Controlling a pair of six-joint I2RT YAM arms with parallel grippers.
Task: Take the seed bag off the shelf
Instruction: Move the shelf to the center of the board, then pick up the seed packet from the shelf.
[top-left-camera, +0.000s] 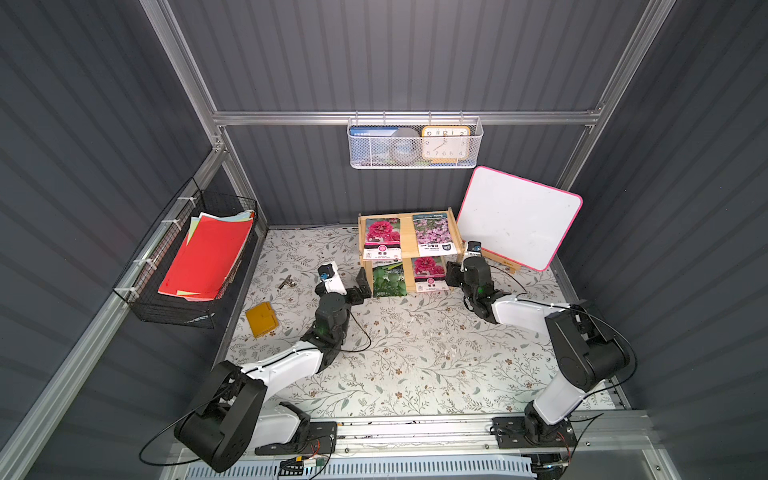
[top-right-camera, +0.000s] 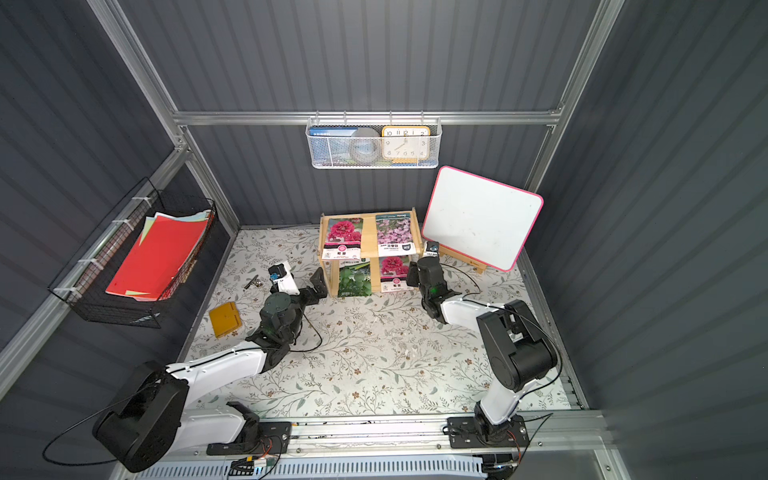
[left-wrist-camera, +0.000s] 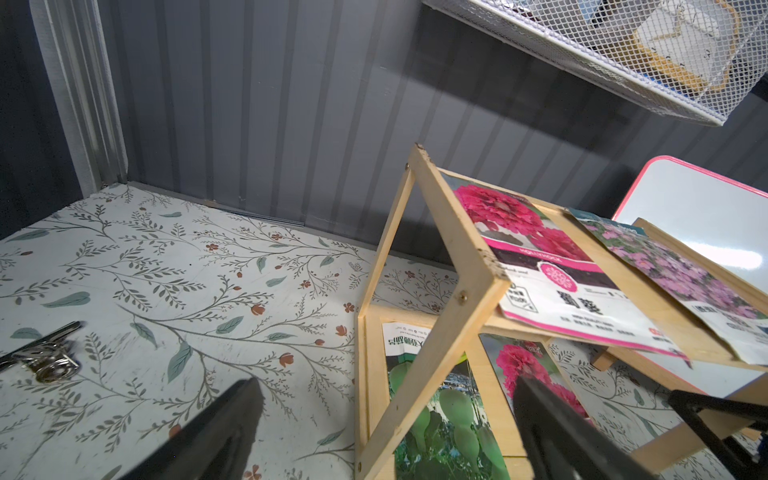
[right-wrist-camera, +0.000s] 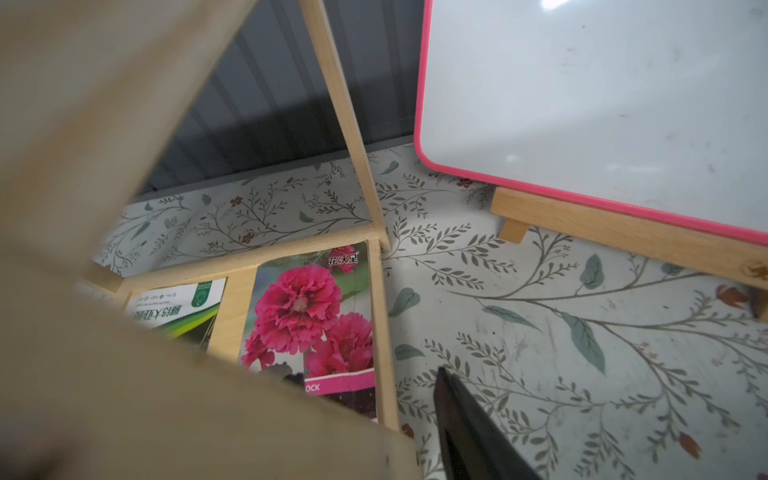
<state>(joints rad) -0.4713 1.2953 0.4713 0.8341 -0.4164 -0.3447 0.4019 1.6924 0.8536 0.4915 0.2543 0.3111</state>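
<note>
The shelf (top-left-camera: 408, 244) is a small two-tier wooden rack against the back wall. Its top board carries a red-flower seed bag (top-left-camera: 381, 236) and a pink-flower seed bag (top-left-camera: 433, 233). On the lower tier lie a green seed bag (top-left-camera: 389, 281) and another red-flower seed bag (top-left-camera: 428, 272). My left gripper (top-left-camera: 364, 284) is open at the shelf's left front corner, its fingers (left-wrist-camera: 232, 424) either side of the corner post, the green bag (left-wrist-camera: 449, 419) between them. My right gripper (top-left-camera: 453, 274) sits low at the shelf's right side. One finger (right-wrist-camera: 469, 432) shows off-centre beside the lower red bag (right-wrist-camera: 316, 324); blurred wood hides the other.
A pink-rimmed whiteboard (top-left-camera: 517, 218) leans on a wooden easel just right of the shelf. A white mesh basket (top-left-camera: 415, 143) hangs above it. A black wire basket (top-left-camera: 195, 257) with red papers is on the left wall. A yellow wallet (top-left-camera: 261, 319) and a metal clip (top-left-camera: 286, 283) lie at the left.
</note>
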